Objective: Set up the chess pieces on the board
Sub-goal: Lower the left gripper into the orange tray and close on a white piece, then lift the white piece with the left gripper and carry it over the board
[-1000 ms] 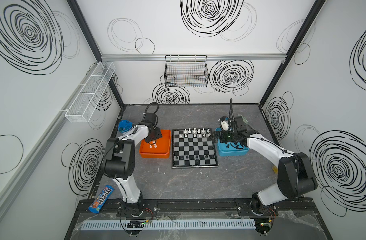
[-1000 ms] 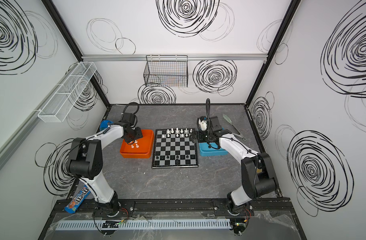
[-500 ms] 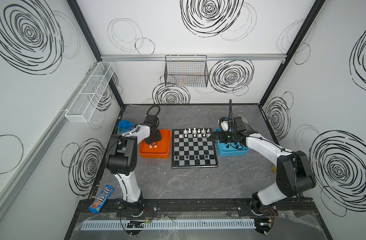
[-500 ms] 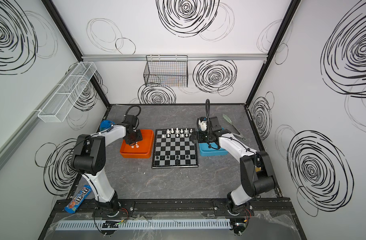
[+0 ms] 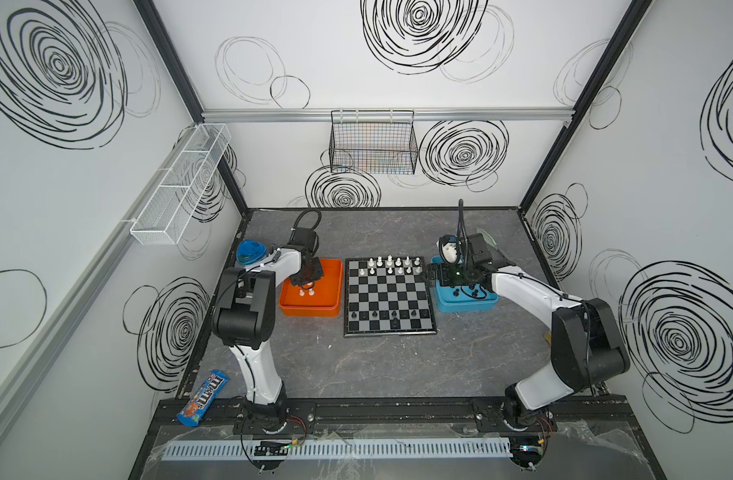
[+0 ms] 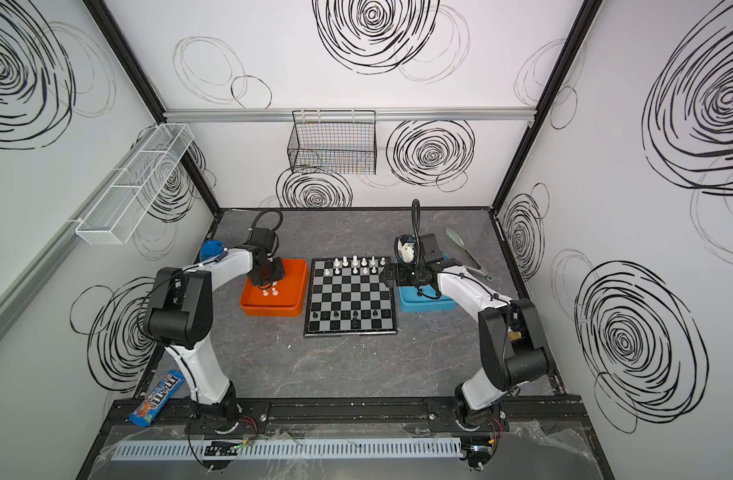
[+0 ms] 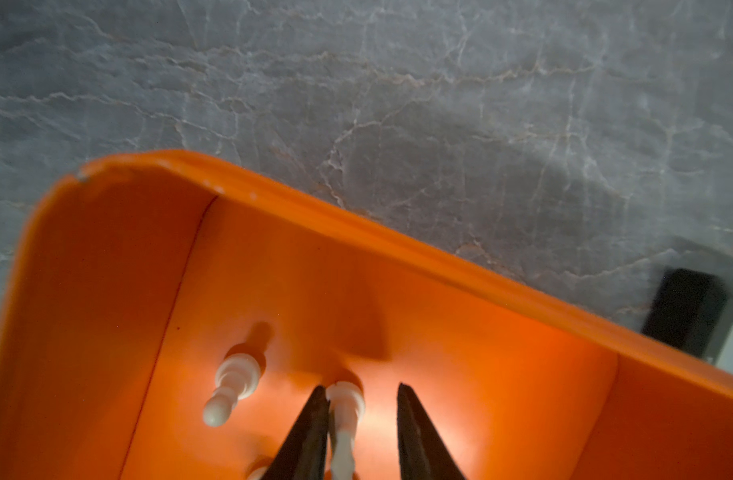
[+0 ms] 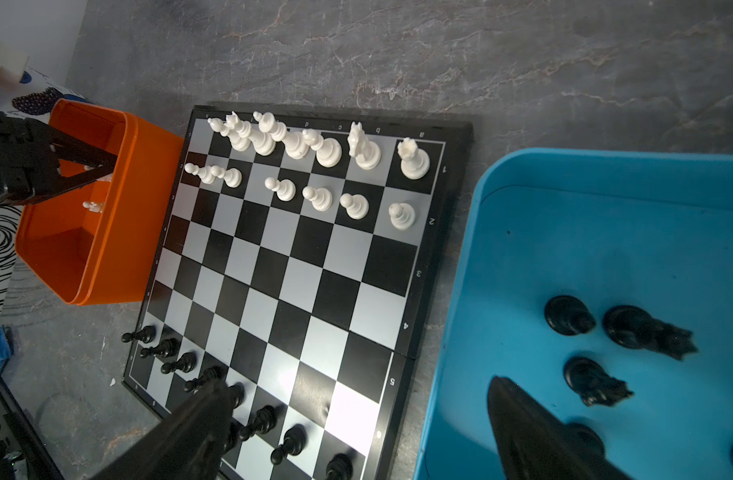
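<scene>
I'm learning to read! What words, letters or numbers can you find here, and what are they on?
"m&m's": on the blue candy packet.
"1", "2", "3", "4", "5": down the board's black frame, in the right wrist view.
"a", "b", "c", "d": along another side of that frame.
The other frame marks are too blurred to read.

Grey marbled tabletop [image 5: 377,374]. Board [image 5: 387,293] lies flat at centre. Orange tray [image 5: 308,311] just beside it at 9 o'clock, blue tray [image 5: 464,306] at 3. Blue domed thing [image 5: 250,251] at 10, tongs [image 6: 469,258] at 2. Candy packet [image 5: 204,397] at 7, at the edge.
</scene>
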Robot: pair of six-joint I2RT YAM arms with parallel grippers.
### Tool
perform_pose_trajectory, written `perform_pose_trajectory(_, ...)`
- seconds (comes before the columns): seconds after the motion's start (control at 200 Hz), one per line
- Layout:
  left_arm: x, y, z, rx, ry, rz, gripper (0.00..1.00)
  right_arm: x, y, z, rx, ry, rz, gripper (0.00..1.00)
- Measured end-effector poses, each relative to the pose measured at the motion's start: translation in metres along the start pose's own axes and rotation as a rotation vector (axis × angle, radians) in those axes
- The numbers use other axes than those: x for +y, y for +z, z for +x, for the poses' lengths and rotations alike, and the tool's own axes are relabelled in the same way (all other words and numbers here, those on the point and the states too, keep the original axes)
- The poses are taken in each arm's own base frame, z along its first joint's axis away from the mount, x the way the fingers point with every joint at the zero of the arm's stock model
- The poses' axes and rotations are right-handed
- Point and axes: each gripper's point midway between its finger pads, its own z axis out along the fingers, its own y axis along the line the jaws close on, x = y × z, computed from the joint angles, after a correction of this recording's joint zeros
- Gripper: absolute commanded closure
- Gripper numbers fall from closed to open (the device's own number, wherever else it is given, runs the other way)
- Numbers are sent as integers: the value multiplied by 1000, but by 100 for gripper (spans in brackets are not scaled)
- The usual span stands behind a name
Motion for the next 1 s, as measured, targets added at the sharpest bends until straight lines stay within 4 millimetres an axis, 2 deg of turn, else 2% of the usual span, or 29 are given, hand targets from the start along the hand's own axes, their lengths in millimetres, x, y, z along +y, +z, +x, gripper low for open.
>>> perform_pose_trajectory(0.615,3,1,-1,-6,23,-16,90,0,0,0,-2,1,-1,0)
perform_pose_trajectory(0.74,3,0,-2,-8,26,-19,96,0,0,-1,-2,0,-1,0)
perform_pose_trajectory(0.755,3,0,-2,-9,26,-19,100,0,0,-1,-2,0,-1,0)
perform_pose_trajectory(1.001,4,-3,2,11,56,-43,100,0,0,-1,-3,-3,-1,0)
